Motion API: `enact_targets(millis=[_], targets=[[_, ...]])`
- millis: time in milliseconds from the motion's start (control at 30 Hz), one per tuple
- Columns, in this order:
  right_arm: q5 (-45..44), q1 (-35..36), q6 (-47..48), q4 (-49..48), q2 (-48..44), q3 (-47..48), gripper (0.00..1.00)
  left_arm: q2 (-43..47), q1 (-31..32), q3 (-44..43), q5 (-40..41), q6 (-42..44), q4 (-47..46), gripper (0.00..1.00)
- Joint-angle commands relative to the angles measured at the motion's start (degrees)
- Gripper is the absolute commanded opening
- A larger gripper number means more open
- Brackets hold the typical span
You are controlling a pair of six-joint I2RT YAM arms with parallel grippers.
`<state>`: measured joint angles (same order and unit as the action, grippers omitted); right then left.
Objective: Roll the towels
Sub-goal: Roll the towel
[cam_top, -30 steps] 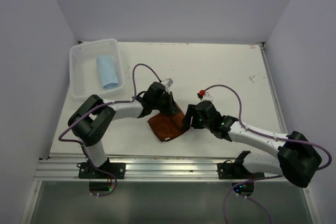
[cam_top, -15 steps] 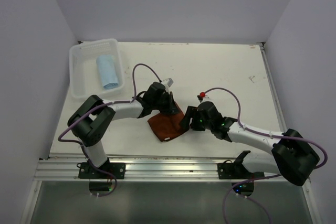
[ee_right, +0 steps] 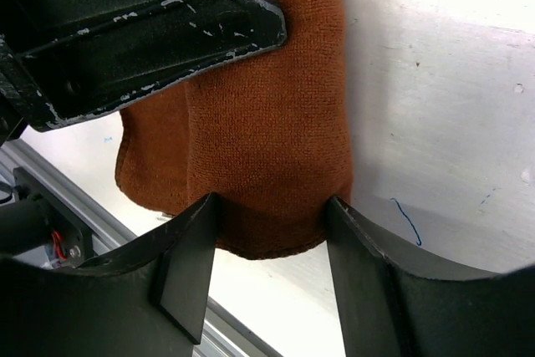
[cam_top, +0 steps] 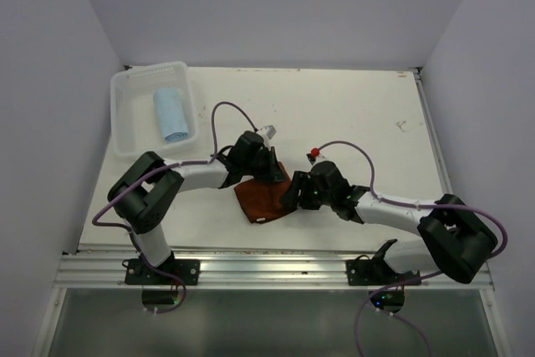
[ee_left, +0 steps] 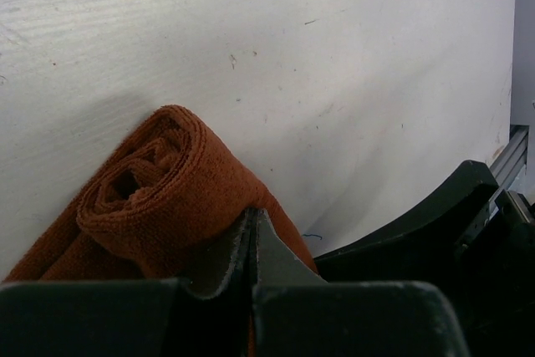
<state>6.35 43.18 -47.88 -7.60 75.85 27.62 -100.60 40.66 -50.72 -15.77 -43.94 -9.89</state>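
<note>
While both arms crowd one cloth, far L: white basket at far-left corner of table, blue towel lying rolled inside, well apart from both arms.
L gripper: fingers pressed together, tips down on the rolled part of the rust towel; can't tell if any cloth is caught btw them.
Rust towel, place: on the table near its front edge, btw the two grippers.
Rust towel, state: part rolled, spiral end showing in L wrist view, flat tail toward near edge.
Roll axis: seems to run from L fingertips toward R arm, i.e. along its reach, not across.
R gripper: jaws spread, one finger each side of the towel's near end, no squeeze seen.
Nearer arm: both touching-close; L on the roll, R at its end.
Next move, a guess: depends on R keeping square to that axis.
</note>
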Motion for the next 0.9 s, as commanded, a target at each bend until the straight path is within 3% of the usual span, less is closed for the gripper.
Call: enact_targets(millis=[0,100,467,867], targets=[[3.6,0.0,0.5,-2.2,0.0,-1.2,0.56,2.2,0.3,-1.2,1.8,1.0,-0.1,0.00],[3.7,0.1,1.0,-1.2,-0.3,-1.3,0.52,2.3,0.3,-1.9,2.1,1.4,0.7,0.00],[-2.6,0.2,7.3,10.9,-4.9,3.1,0.68,1.5,0.6,-1.9,2.1,1.3,0.6,0.00],[-5.5,3.0,13.9,15.9,-7.7,7.4,0.68,0.8,1.2,-4.0,2.2,1.6,1.5,0.00]])
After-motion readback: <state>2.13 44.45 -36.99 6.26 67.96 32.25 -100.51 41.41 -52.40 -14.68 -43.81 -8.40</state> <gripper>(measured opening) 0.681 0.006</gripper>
